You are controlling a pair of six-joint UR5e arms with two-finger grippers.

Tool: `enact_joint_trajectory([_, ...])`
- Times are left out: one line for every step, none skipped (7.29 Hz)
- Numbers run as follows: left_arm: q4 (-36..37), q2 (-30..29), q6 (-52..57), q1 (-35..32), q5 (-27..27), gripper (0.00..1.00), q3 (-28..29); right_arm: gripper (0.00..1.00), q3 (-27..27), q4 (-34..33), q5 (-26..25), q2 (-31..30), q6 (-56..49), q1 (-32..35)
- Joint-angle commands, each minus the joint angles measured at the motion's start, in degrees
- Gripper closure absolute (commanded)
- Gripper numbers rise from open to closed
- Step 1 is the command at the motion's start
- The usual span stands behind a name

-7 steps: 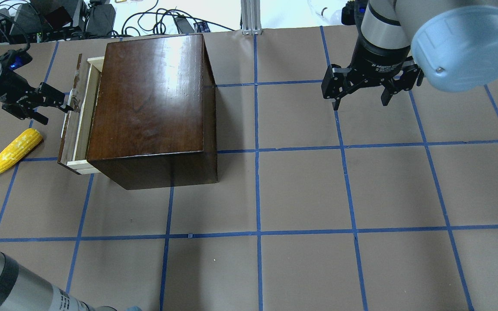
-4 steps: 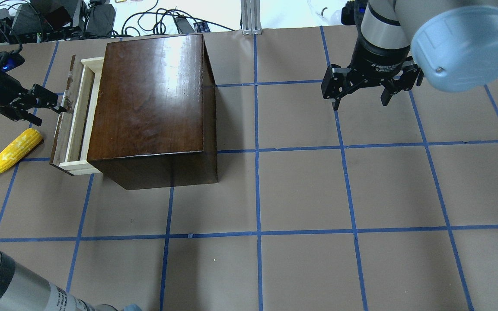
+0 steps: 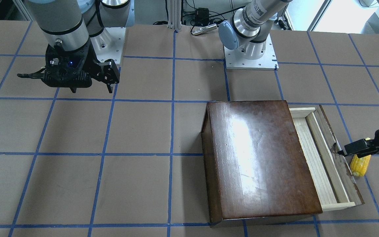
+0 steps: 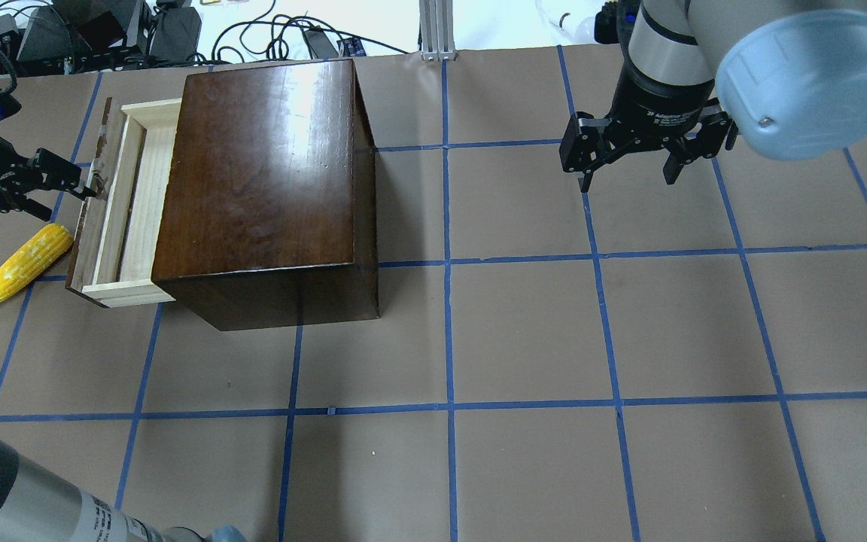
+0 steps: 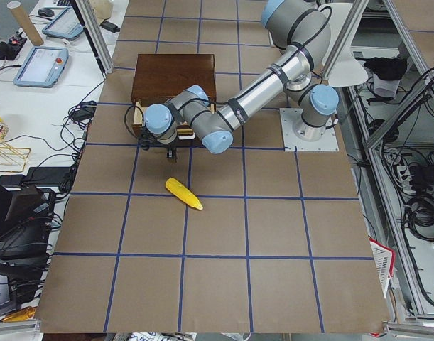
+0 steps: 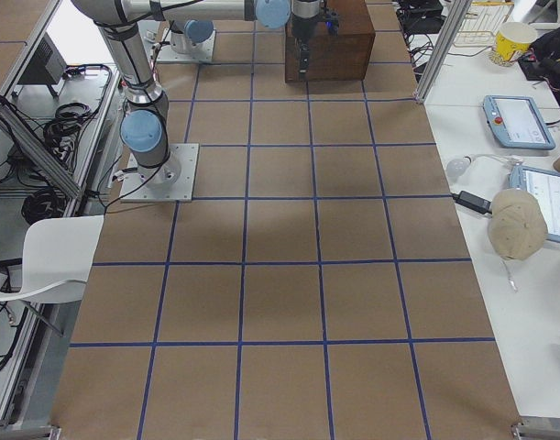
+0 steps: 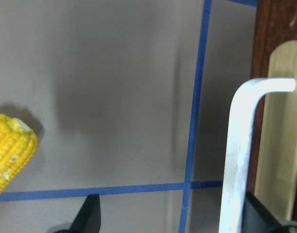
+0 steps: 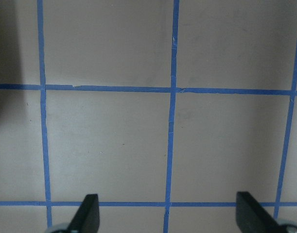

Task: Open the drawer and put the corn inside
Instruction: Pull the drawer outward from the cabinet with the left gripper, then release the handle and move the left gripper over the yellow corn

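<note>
The glossy dark-brown box [image 4: 260, 173] stands at the back left of the table. Its drawer [image 4: 132, 203] is pulled partly out to the left and shows a pale, empty floor. My left gripper [image 4: 57, 192] is open, and one finger [image 3: 350, 148] is hooked behind the drawer's white handle [image 7: 238, 160]. The yellow corn [image 4: 23, 265] lies on the table just left of the drawer front, close under my left gripper, and also shows in the left wrist view [image 7: 9, 150]. My right gripper [image 4: 625, 177] is open and empty, hanging over bare table at the back right.
The table is brown paper with a blue tape grid [image 4: 448, 406]. Cables and equipment [image 4: 102, 30] lie beyond the back edge. The corn lies well in from the table's left edge.
The drawer has slid further out to the left, and my left gripper has moved left with its handle. The corn and my right arm have not moved.
</note>
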Motion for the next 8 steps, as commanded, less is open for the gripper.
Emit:
enact_joint_trajectory([-0.18,0.7,0.0,0.31,2.28,0.0,1.5,0.0,0.0,0.0,0.0,0.0,0.0,0.0])
enact_joint_trajectory([-0.53,0.7,0.09,0.4,2.37,0.0,2.2,0.0,0.0,0.0,0.0,0.0,0.0,0.0])
enact_joint_trajectory([-0.36,0.35,2.18,0.4,4.37,0.0,2.81,0.0,0.0,0.0,0.0,0.0,0.0,0.0])
enact_joint_trajectory([0.25,-0.26,8.03,0.92,7.0,0.0,3.17,0.0,0.0,0.0,0.0,0.0,0.0,0.09])
enact_joint_trajectory([2.96,-0.88,13.75,2.49,7.37,0.0,2.3,0.0,0.0,0.0,0.0,0.0,0.0,0.0])
enact_joint_trajectory([4.29,-2.19,17.02,3.12,7.64,0.0,2.03,0.0,0.0,0.0,0.0,0.0,0.0,0.0])
enact_joint_trajectory([5.43,-3.85,17.75,3.12,11.38,0.0,2.12,0.0,0.0,0.0,0.0,0.0,0.0,0.0])
enact_joint_trajectory([9.71,-5.78,20.54,3.13,14.2,0.0,1.94,0.0,0.0,0.0,0.0,0.0,0.0,0.0])
